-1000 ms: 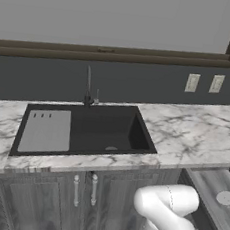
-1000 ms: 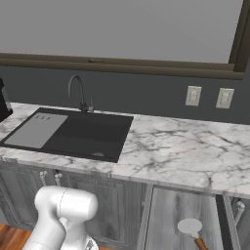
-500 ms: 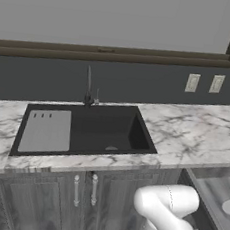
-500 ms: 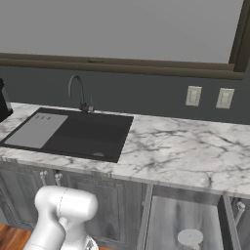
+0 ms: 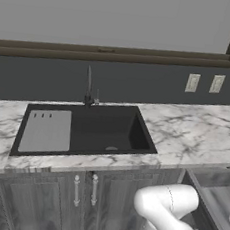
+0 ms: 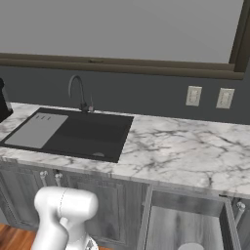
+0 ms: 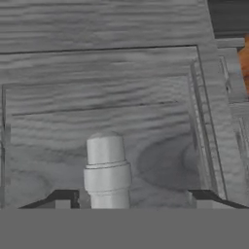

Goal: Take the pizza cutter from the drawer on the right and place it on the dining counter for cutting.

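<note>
The drawer point(image 6: 181, 223) stands pulled out below the marble top at the right, its plain grey inside showing; its corner also shows point(image 5: 223, 195). A white round edge at the picture's bottom is the pizza cutter's wheel point(image 6: 190, 247), lying in the drawer; its handle is cut off. In the hand view my gripper point(image 7: 132, 199) faces the grey wood-grain drawer front point(image 7: 146, 121). It is open, its dark fingertips point(image 7: 62, 200) wide apart on either side of the silver drawer handle point(image 7: 107, 168), not touching it. The dining counter is out of view.
A marble top point(image 6: 195, 151) carries a black sink point(image 5: 85, 131) with a faucet point(image 5: 89, 91). Double-door cabinets with silver handles point(image 5: 85, 190) stand below it. My white arm point(image 5: 164, 212) is folded low in front of them. Orange floor point(image 7: 243, 58) shows beside the drawer.
The drawer has slid further out and the pizza cutter has moved with it toward the picture's bottom edge. The gripper, shut before, has opened off the drawer handle.
</note>
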Controlling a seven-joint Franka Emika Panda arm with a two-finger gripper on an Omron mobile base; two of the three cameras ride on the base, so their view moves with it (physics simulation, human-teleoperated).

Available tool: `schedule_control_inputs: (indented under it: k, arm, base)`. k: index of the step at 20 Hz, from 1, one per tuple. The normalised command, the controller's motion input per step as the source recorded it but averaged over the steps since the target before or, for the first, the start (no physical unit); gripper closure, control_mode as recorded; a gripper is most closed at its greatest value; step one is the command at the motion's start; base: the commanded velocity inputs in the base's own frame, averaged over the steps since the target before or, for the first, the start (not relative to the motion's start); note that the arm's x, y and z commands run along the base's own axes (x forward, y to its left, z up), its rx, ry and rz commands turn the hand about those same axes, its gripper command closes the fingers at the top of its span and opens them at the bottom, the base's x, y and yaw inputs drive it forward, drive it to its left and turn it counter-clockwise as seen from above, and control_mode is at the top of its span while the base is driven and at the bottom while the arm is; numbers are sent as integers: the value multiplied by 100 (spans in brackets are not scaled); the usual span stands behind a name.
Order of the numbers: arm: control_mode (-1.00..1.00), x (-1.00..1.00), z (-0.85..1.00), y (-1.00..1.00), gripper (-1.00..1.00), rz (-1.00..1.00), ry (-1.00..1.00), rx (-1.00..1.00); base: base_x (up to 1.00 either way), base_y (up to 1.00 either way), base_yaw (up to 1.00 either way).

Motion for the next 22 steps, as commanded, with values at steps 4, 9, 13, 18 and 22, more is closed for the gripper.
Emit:
schedule_control_inputs:
  k: [4, 9, 13, 18, 22]
  arm:
    - [-100, -53, 41, -2, -100, 0, 2, 0]
    - [-100, -28, -3, 0, -100, 0, -1, 0]
    - [-100, -49, -1, -9, -100, 0, -1, -1]
    - [-100, -54, -26, -5, -100, 0, 0, -2]
    - [-100, -69, 29, -22, -100, 0, 0, 0]
  base:
    - [0, 0, 0]
    - [0, 0, 0]
    - [0, 0, 0]
    - [0, 0, 0]
    - [0, 0, 0]
